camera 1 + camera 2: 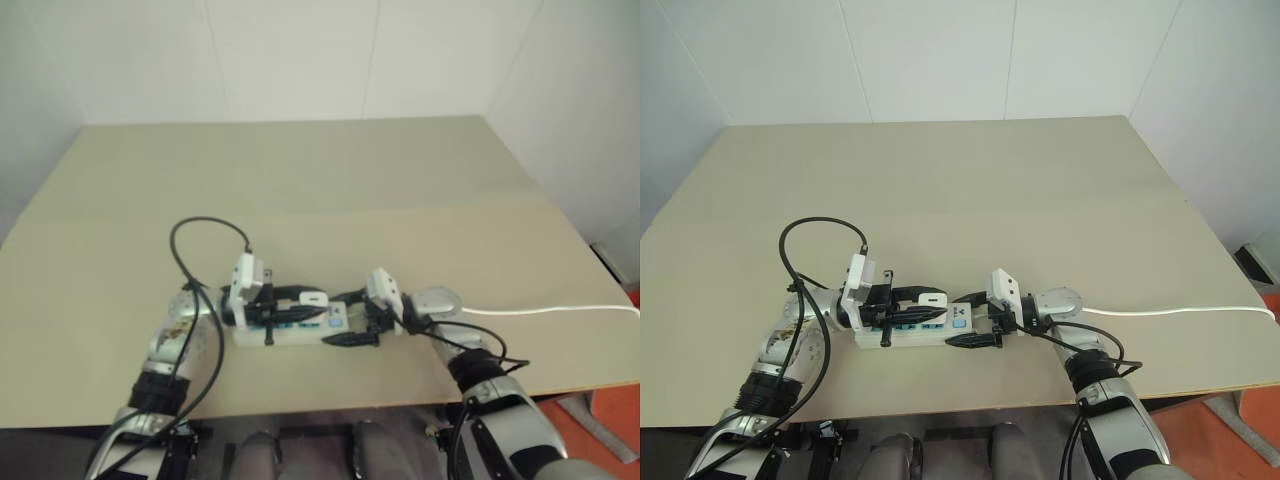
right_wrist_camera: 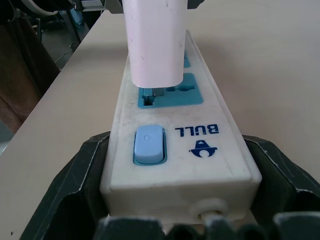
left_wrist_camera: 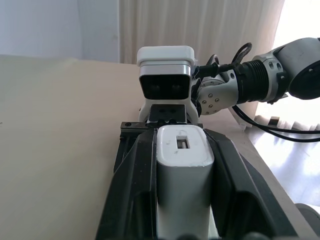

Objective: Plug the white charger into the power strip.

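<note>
Now I am at the insertion itself. My left claw point(image 1: 915, 296) is pinched tight on the white charger point(image 1: 931, 298), holding it just above the power strip point(image 1: 958, 322), which lies on the worktop point(image 1: 970, 200) near its front edge. My right claw point(image 1: 985, 322) is closed around the strip's button end, one finger on each long side, steadying it where the thin white cord point(image 1: 1180, 311) leaves toward the worktop's right edge.

In the right wrist view the charger point(image 2: 155, 42) hangs over the blue socket face point(image 2: 170, 95) nearest the blue button point(image 2: 149, 145). Its metal prongs look to be just entering the slots, but a gap shows between the charger's base and the socket face, so I judge it not seated yet.

Done: charger picked up, strip braced, prongs lined up with a socket. Left: press the charger straight down until its base meets the blue face, then let go with both claws.
</note>
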